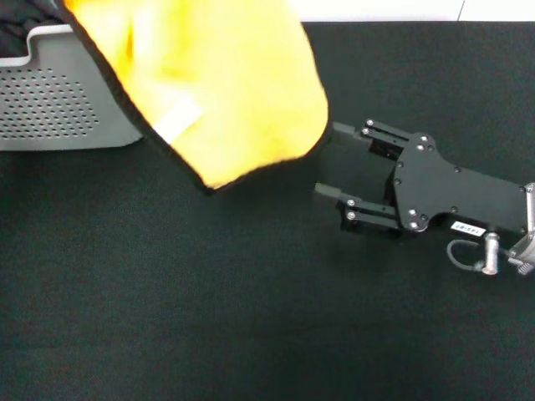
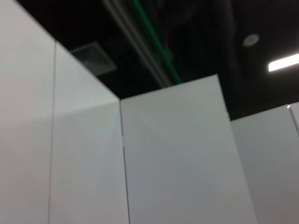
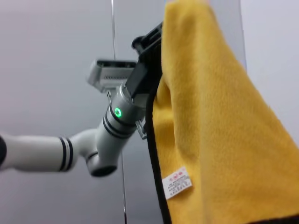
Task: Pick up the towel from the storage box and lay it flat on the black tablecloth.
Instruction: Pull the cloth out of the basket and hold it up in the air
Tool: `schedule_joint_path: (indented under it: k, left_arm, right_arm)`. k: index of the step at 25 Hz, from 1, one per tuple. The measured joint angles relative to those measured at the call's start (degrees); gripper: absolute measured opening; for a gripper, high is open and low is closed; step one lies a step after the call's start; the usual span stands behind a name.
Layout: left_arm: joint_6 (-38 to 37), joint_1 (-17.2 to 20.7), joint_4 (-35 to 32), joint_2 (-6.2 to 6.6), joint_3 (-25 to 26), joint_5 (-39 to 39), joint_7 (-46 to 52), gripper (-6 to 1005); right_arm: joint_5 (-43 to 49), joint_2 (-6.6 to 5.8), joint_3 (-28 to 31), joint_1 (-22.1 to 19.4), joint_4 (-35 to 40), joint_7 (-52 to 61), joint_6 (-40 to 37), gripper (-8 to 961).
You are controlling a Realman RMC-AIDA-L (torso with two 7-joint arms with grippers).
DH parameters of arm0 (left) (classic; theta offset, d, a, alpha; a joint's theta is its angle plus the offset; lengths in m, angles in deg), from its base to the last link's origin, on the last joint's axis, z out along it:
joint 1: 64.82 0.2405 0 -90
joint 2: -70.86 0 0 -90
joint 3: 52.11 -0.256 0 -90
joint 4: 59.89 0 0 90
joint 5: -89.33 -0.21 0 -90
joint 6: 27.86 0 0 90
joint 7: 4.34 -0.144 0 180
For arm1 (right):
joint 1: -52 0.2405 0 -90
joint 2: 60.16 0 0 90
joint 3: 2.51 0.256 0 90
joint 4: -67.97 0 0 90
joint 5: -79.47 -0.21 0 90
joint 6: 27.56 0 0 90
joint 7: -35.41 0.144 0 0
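Towel [image 1: 226, 83]: hanging yellow side out, above black tablecloth [image 1: 167, 292]
Left gripper [image 3: 152, 44]: fingers clenched on towel's top edge
Right gripper [image 1: 334, 163]: fingers released, beside towel

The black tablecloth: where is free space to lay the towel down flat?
The black tablecloth is bare in front of the storage box and the hanging towel, left of the right gripper. It is crowded near the box and that gripper.
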Motion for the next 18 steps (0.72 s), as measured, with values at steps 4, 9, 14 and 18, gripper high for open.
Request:
schedule_joint_path:
  k: [4, 9, 14, 18]
  left_arm:
    - [0.04, -0.79, 0.57, -0.03, -1.44, 3.68, -1.7, 15]
    - [0.04, -3.43, 2.87, -0.03, -2.67, 7.52, -2.05, 16]
    - [0.13, -4.46, 4.14, -0.03, -6.38, 11.38, -3.37, 15]
    - [0.64, -4.88, 4.51, -0.03, -7.17, 11.86, -3.92, 15]
  right_arm:
    - [-0.78, 0.02, -0.71, 1.79, -2.64, 2.64, 0.96, 697]
    - [-1.97, 0.01, -3.87, 2.25, -2.89, 3.32, -0.92, 685]
    - [-3.09, 0.01, -6.26, 4.43, -2.96, 3.89, -1.95, 673]
    - [-3.39, 0.01, -7.84, 6.31, -2.58, 4.28, -1.47, 663]
